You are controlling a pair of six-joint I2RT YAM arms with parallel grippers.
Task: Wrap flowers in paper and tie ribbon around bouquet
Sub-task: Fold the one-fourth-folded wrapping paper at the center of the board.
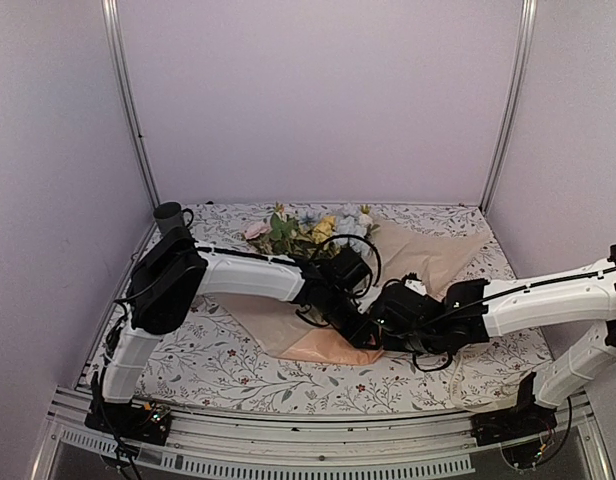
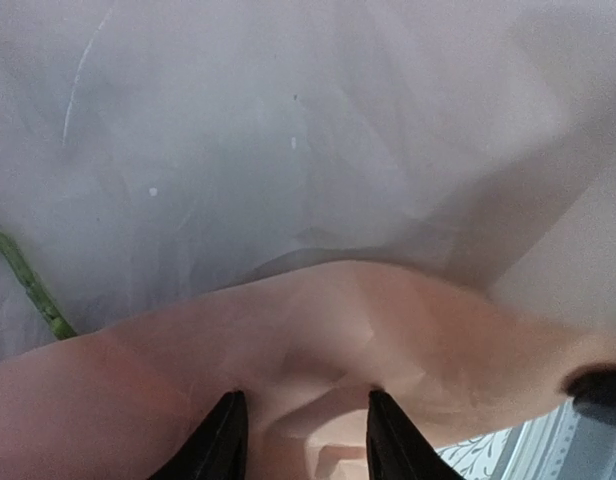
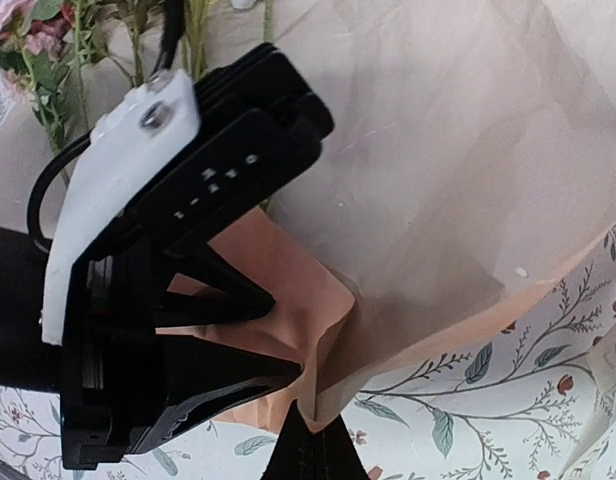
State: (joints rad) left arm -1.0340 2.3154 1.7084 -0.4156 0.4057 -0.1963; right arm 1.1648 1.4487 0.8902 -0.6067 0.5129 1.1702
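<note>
The peach-orange paper [image 1: 428, 262] lies across the patterned cloth, its near end bunched into a fold [image 1: 323, 347]. The flowers [image 1: 306, 232] rest on its far end with their blooms toward the back wall. One green stem [image 2: 30, 285] shows beside the paper. My left gripper [image 2: 306, 430] is partly open around a thick fold of the paper [image 2: 318, 350], which bulges between its fingertips [image 3: 263, 302]. My right gripper [image 3: 310, 440] is shut on the paper's folded edge [image 3: 333, 330], right beside the left gripper [image 1: 360, 328]. The ribbon lies on the cloth at the front right.
A dark mug [image 1: 170, 216] stands at the back left corner. Metal frame posts [image 1: 128, 100] rise at both back corners. The leaf-printed tablecloth [image 1: 218, 360] covers the table; both arms cross its middle.
</note>
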